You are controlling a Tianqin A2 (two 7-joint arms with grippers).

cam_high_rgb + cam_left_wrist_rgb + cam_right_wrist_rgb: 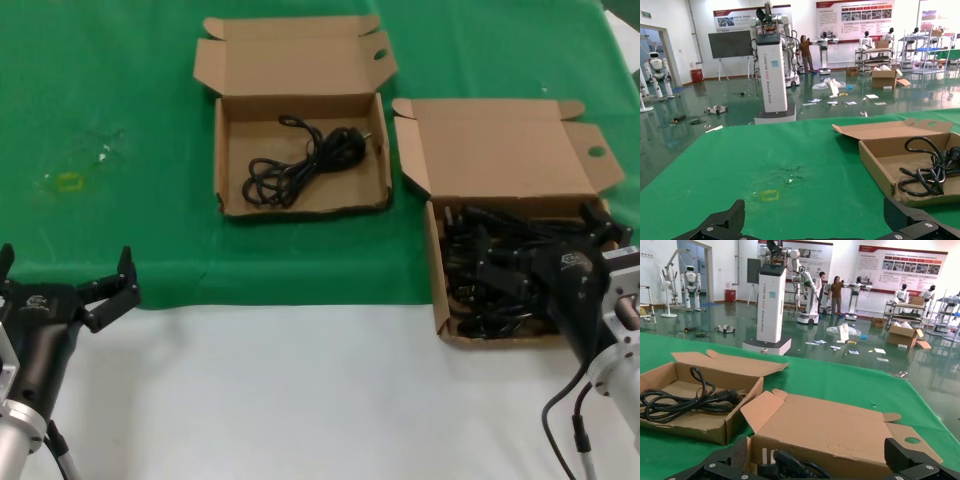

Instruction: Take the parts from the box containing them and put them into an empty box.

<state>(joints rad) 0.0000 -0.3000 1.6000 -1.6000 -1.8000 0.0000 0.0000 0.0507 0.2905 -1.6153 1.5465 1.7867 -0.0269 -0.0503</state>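
My right gripper (pixel 520 275) is above the box containing them (pixel 437 275), over the heap of black power cords (pixel 475 265); jaws spread wide, nothing clamped as far as I can see (fingertips show at both edges of the right wrist view with a plug (pixel 771 460) between them). To do this well I'd say: pick one plug or a single loop on top, not the middle of the tangle, close fully, then lift straight up so neighbours drop off before crossing over. The cords look springy and interlocked, so dragging extras out is the risk. The other box (pixel 230 160), called the empty box, sits just beside it, further back and to the left, lid folded open, and holds one coiled cord (pixel 300 160) on its floor. My left gripper (pixel 95 295) is parked near the table's front edge, wide open, holding nothing.
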